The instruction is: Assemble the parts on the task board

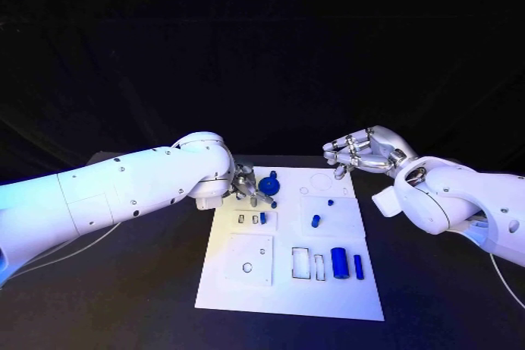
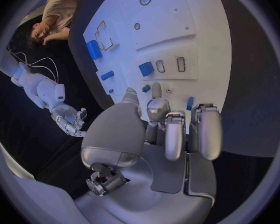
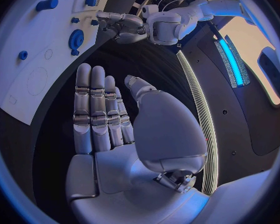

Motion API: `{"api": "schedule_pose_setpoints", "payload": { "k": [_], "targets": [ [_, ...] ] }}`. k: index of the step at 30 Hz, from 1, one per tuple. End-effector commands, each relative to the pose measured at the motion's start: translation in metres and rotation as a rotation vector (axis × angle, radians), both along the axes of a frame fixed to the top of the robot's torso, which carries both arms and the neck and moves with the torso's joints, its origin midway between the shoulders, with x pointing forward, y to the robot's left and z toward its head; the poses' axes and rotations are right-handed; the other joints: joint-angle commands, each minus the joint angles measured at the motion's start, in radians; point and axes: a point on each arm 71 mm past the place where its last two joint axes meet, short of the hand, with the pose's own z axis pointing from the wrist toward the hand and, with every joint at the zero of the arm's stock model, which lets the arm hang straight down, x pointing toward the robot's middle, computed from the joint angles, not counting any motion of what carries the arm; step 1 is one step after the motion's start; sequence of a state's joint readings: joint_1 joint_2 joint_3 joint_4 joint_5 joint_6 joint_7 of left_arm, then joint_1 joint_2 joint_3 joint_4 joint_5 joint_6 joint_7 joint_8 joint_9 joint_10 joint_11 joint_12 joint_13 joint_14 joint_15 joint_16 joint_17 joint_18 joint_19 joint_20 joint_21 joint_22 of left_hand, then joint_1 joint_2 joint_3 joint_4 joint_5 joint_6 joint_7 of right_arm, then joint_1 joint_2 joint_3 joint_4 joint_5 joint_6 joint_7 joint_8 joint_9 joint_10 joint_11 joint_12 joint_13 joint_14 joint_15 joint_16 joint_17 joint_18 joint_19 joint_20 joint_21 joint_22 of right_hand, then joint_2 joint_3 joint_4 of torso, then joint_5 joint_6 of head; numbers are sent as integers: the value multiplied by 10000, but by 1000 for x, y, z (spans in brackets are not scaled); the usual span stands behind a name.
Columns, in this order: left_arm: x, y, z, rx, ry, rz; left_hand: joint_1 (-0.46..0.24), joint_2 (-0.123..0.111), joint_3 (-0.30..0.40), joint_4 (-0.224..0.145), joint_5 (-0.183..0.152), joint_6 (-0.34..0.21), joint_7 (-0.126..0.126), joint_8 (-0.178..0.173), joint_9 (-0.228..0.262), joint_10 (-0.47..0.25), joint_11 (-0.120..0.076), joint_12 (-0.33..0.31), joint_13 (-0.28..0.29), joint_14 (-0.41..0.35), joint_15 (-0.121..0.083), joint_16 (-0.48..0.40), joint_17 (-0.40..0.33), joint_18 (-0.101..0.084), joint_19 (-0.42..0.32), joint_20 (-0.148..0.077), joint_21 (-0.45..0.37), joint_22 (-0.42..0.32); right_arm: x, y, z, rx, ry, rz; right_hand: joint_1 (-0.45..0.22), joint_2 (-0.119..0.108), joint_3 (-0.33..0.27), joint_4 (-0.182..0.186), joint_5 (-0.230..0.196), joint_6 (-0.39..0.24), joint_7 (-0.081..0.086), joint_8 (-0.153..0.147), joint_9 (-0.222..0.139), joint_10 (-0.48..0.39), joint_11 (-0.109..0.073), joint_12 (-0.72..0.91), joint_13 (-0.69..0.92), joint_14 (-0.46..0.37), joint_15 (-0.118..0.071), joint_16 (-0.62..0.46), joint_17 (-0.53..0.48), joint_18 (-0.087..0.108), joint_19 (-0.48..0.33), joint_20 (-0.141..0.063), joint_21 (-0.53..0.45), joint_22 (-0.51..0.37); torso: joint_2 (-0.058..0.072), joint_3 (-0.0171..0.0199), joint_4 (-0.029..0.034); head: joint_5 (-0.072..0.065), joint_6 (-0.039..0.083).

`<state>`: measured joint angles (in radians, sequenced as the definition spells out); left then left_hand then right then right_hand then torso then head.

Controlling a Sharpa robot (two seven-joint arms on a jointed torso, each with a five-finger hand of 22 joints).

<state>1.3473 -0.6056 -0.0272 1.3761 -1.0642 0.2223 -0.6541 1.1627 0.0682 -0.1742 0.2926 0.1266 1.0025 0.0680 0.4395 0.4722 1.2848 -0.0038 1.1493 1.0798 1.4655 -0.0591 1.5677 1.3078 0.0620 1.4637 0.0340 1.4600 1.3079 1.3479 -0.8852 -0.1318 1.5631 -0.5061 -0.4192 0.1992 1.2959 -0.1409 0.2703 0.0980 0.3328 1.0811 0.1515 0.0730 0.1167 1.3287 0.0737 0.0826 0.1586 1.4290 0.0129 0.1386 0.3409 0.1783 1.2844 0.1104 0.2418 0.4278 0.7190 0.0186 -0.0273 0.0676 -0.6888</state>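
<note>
Left hand [image 1: 247, 187] | we see it at the task board's [image 1: 274, 289] far edge beside the round blue part [image 1: 268, 185], possibly touching (grip unclear) | right hand [image 1: 366, 152] hovers empty, fingers together, leaving room.

The left hand [image 2: 168, 129] reaches over the far edge of the white task board [image 2: 202, 45], its fingers [image 2: 205, 129] curled downward with nothing visibly held between them. Just past the fingertips lie small blue parts: a square block [image 2: 145, 68], a smaller piece [image 2: 146, 88] and a slim one [image 2: 190, 103] beside a finger. A larger blue cylinder [image 2: 93, 50] and a short bar [image 2: 107, 75] lie toward the board's near edge. Off the board, over the black table, the right hand [image 2: 70, 119] hangs with fingers together.
</note>
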Motion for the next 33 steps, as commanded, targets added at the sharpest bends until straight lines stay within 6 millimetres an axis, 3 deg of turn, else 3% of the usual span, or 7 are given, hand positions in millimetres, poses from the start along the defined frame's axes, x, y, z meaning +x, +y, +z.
{"api": "schedule_pose_setpoints", "payload": {
  "k": [1, 7, 10, 17, 24, 33],
  "targets": [
    [1, 0, -3, 650, -63, -145, -122, 16, -43, 3, 16, -83, -3, 50, 10, -66, 6, -90, -47, 1053, -57, 30, 2629, -162, 170, -50, 20, 272, -1, 1, 1, -116, -192, 54, -19, -33, -64, -24, 63, -84, 18, 39, -10, -89, 30, -26, 12, -112, 10, 22, 20, 12, -38, 28, -7, -13, 25, -10, 11, -11, -8],
    [2, -2, -9, 757, 72, -213, -126, 28, -48, 1, 19, -90, -3, 55, 22, -88, 7, -118, -76, 1053, -57, 30, 2629, -163, 171, -50, 24, 278, -1, 1, 2, -130, -257, 3, 15, -4, -80, -61, 184, -128, 37, 44, -16, -162, 52, -52, 35, -207, 35, 2, 83, 8, -107, 48, -32, -34, 41, -1, 21, -1, -4],
    [2, -3, -11, 795, 149, -269, -123, 42, -50, -2, 22, -96, -3, 60, 34, -78, 6, -102, -55, 1053, -56, 30, 2629, -164, 172, -49, 27, 285, -1, 2, 1, -148, -225, 17, 22, -1, -84, -70, 221, -138, 44, 46, -17, -179, 58, -58, 40, -230, 41, -3, 98, 7, -122, 53, -37, -38, 36, -7, 36, -77, -93],
    [1, -6, -14, 797, 249, -378, -106, 69, -50, -10, 27, -106, -6, 72, 59, -65, 4, -79, -25, 1053, -57, 30, 2629, -167, 176, -48, 36, 303, -2, 6, 1, -304, -198, 203, 22, 24, -86, -72, 267, -151, 52, 50, -19, -198, 66, -64, 48, -255, 48, -5, 122, 8, -139, 59, -41, -43, 57, 11, 38, -126, -58],
    [0, -8, -17, 706, 391, -478, -150, 138, -81, 4, 24, -126, -6, 100, 117, -61, 4, -71, -9, 1053, -57, 30, 2629, -174, 184, -46, 56, 344, -2, 9, 0, -363, -143, 384, -8, 35, -118, -64, 275, -209, 80, 39, -29, -265, 96, -88, 58, -331, 77, -24, 163, 1, -192, 80, -60, -59, 62, -14, 94, -143, -86],
    [-3, -12, -18, 572, 492, -587, -147, 144, -82, 0, 25, -128, -7, 103, 124, -58, 3, -66, -4, 1053, -57, 30, 2629, -177, 189, -46, 63, 358, -1, 12, -1, -390, -73, 465, -69, 90, -185, -31, 41, -265, 104, 47, -36, -327, 126, -93, 88, -414, 110, -33, 237, 0, -263, 115, -85, -84, 71, -23, 102, -145, -106]
  ]
}}
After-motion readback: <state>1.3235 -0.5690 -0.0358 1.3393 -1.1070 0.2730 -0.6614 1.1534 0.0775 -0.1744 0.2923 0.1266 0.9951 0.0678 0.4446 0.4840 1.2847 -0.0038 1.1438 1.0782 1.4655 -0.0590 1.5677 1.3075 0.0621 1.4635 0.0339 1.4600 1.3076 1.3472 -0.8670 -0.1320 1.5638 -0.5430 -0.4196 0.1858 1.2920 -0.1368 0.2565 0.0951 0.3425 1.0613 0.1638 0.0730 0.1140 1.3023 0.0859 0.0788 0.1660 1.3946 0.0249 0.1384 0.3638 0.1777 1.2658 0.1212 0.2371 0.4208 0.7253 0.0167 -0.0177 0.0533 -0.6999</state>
